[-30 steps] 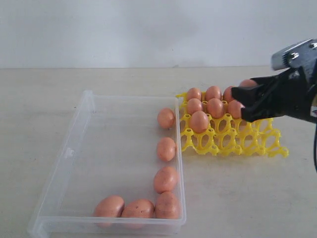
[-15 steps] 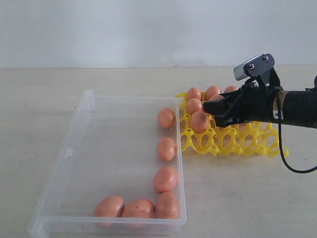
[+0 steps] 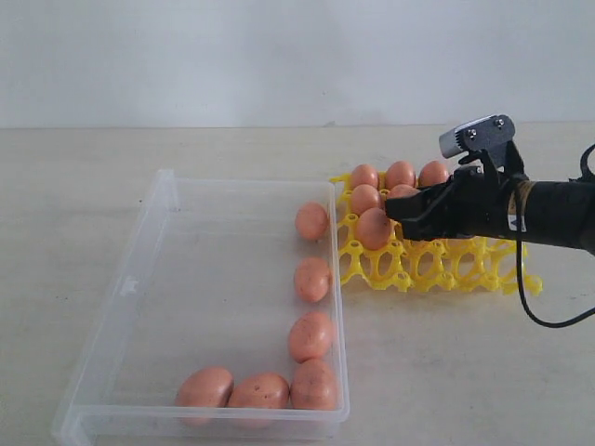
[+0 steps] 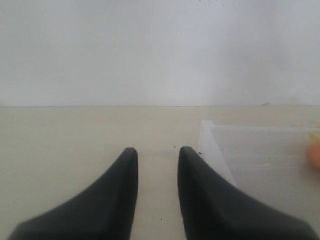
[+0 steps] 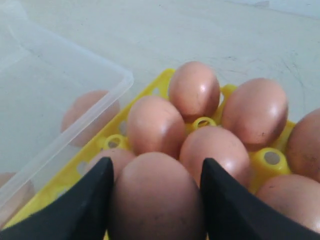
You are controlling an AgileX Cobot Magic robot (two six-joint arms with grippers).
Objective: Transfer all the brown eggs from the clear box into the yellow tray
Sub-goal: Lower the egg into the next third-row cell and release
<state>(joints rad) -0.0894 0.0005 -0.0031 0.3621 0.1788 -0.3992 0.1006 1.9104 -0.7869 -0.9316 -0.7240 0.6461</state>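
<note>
**Near edge of the surface (image 3: 465,372), left of centre.** The clear box (image 3: 214,279) holds six brown eggs (image 3: 311,279). Three are bunched along its near wall and three are spaced along the wall facing the tray. The left gripper (image 4: 156,152) has its jaws apart with nothing between them, and it sits over bare surface just outside a corner of the box.

**Mid-surface, right of the box.** The near cups of the yellow tray (image 3: 446,265) are vacant. The right gripper (image 3: 398,209) is low over the tray.

- **Risk (judged):** neighbouring eggs crowd close ahead of and beside the load. A descent off-centre could knock shell on shell. It could also leave the egg on a lattice rib, free to roll once released.
- **Position:** the jaws are clamped on the held egg (image 5: 155,200), which fills the gap between them. The gripper hides it in the exterior view. Cannot tell whether it already sits in a cup.

**Toward the far edge.** The seated eggs (image 3: 400,174) fill the tray's back rows.
</note>
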